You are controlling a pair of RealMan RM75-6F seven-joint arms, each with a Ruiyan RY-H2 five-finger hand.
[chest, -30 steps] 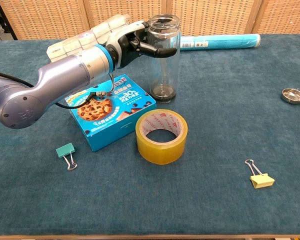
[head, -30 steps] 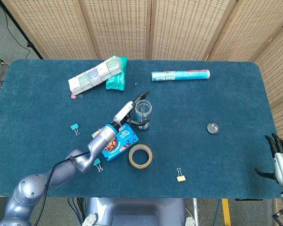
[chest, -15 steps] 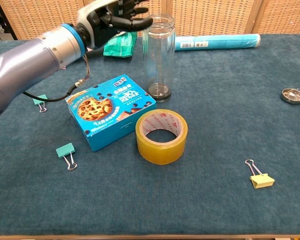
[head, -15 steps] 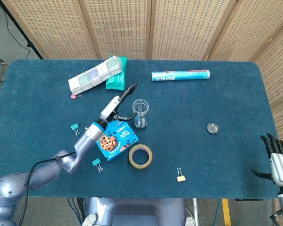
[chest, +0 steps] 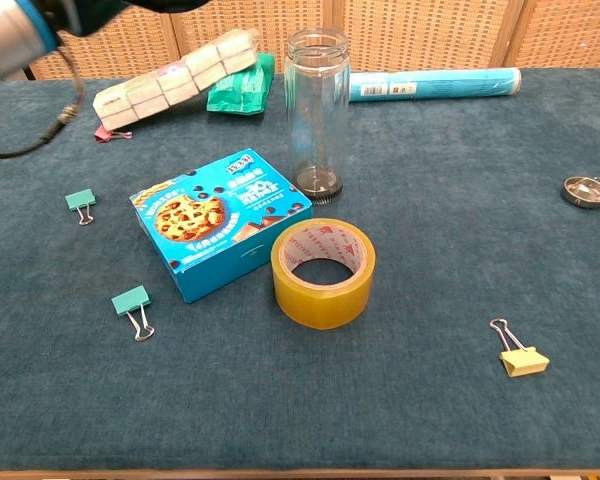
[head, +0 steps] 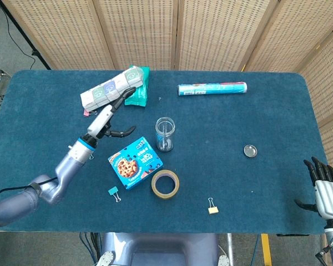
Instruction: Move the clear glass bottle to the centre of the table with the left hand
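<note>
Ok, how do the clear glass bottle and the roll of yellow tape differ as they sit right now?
The clear glass bottle stands upright, tall and narrow; the roll of yellow tape lies flat, low and wide. The bottle is see-through with a dark base, while the tape is translucent amber. The bottle stands apart from the blue cookie box; the tape sits right against its corner. Both are round, open on top, and no hand holds them.

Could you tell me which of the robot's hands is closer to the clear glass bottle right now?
The left. The left hand hovers open just left of the clear glass bottle, apart from it. The right hand is at the table's far right edge, well away from the bottle.
</note>
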